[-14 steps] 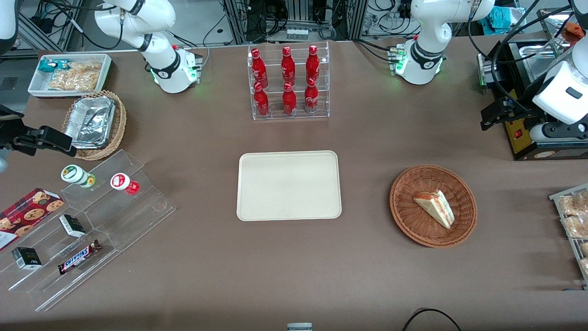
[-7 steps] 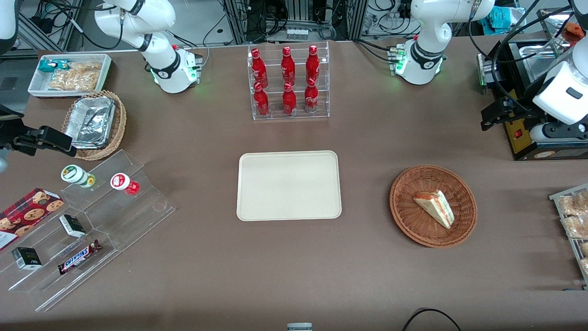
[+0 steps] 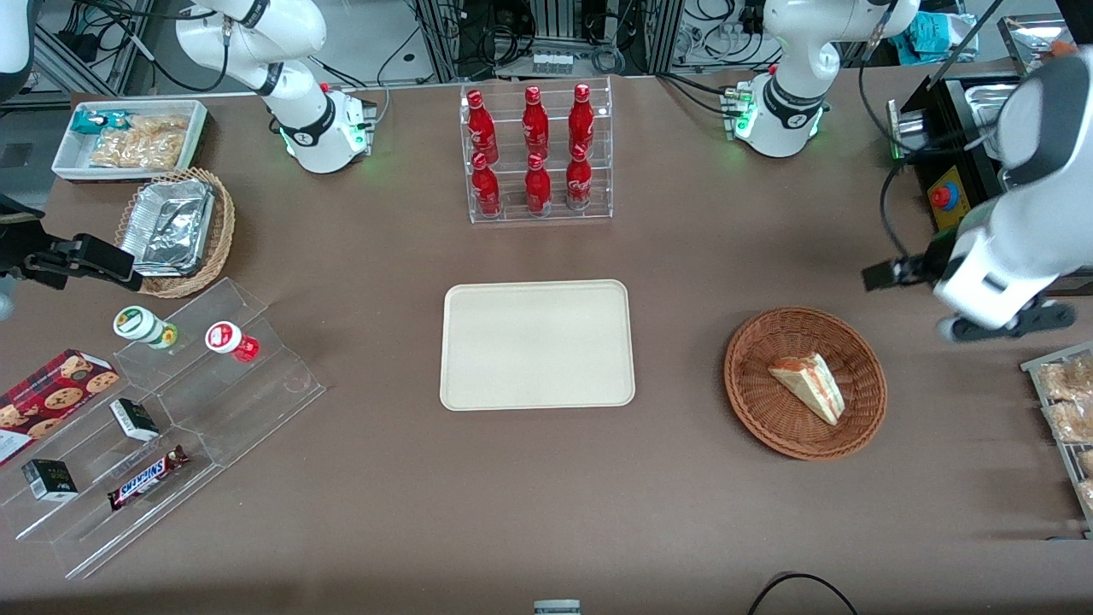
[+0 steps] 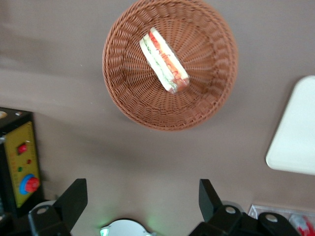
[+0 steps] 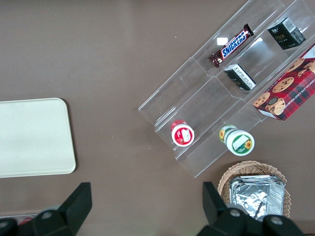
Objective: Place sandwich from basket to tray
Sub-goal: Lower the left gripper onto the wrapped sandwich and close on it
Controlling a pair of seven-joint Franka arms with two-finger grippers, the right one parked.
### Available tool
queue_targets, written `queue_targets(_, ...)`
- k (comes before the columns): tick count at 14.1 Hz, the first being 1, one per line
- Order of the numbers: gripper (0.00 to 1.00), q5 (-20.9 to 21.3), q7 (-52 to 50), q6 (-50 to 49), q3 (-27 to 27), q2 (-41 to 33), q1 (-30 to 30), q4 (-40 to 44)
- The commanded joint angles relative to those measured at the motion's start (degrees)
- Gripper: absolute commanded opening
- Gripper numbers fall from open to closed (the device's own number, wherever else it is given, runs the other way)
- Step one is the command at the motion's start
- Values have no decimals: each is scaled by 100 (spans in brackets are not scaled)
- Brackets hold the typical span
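Note:
The sandwich (image 3: 807,386) (image 4: 164,68), a wrapped white wedge with red and green layers, lies in the round reddish-brown basket (image 3: 743,376) (image 4: 128,93). The cream tray (image 3: 538,346) (image 4: 295,137) (image 5: 32,137) sits bare at mid-table, beside the basket toward the parked arm's end. My gripper (image 3: 1006,326) (image 4: 142,199) hangs above the table beside the basket, toward the working arm's end and slightly farther from the front camera. Its fingers are open wide with nothing between them.
A black control box (image 3: 956,171) (image 4: 19,162) with a red button stands near the gripper. A rack of snack bags (image 3: 1067,401) lies at the table edge. The bottle rack (image 3: 536,154), acrylic shelf (image 3: 171,410), foil-tray basket (image 3: 175,229) and white bin (image 3: 128,137) stand elsewhere.
The left arm has swung down from over the black control box toward the basket, coming nearer the front camera. The sandwich, basket and tray have not moved.

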Motion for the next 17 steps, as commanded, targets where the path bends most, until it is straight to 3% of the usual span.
queue_targets(1,100,124,-1109,386,-35,768,-9,113)
queue_targets(4,100,124,-2027,1062,-35,1383,-9,87)
queue_targets(9,100,115,-3063,2715,-35,1683,-1,-852)
queue_targets(15,100,124,-3109,2997,-17,1815,52,-1187)
queue_targets(16,92,115,-3118,3155,-17,1894,52,-1179)
queue_targets(17,70,115,-3127,3261,-17,1947,52,-1170)
